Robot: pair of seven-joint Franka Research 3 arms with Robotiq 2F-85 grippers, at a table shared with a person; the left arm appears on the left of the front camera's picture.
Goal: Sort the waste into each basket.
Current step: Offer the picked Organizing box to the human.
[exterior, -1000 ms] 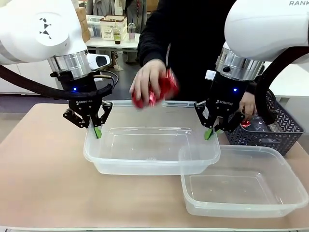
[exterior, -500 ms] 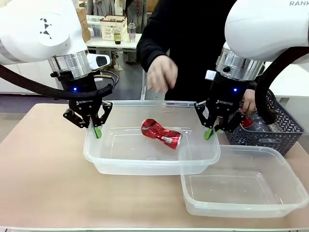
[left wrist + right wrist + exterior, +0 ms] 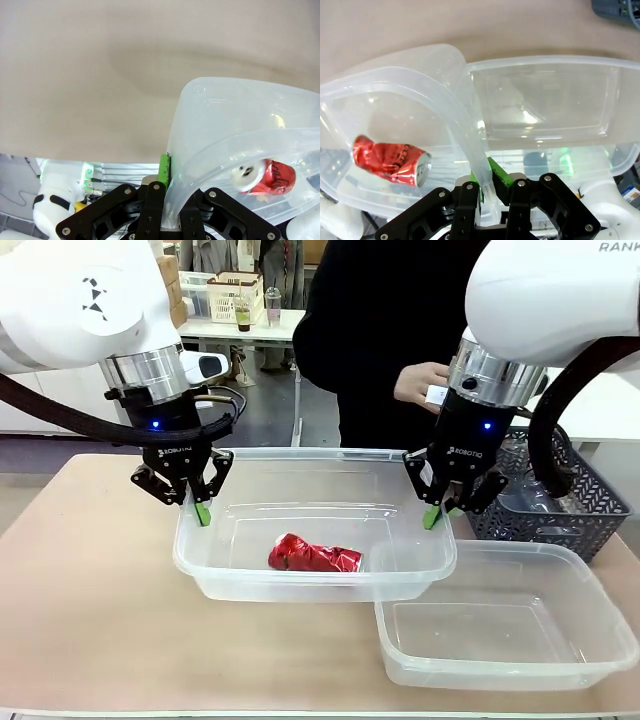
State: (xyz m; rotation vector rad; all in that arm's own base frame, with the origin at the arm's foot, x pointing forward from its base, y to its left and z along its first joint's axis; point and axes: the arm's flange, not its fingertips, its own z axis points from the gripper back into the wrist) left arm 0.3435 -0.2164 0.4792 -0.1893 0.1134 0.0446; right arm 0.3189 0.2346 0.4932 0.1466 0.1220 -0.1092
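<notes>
Grip: your left end effector (image 3: pixel 200 508) and right end effector (image 3: pixel 433 514) clamp the clear tub (image 3: pixel 240 580) by its rims, probably steadying it.
Inside: crushed red can (image 3: pixel 313 555).

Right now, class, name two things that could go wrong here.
The left gripper and right gripper each pinch only a thin wall of the held tub; it may flex or slip.
It overlaps a corner of the second tub, so moving it could snag and roll the red can.
</notes>
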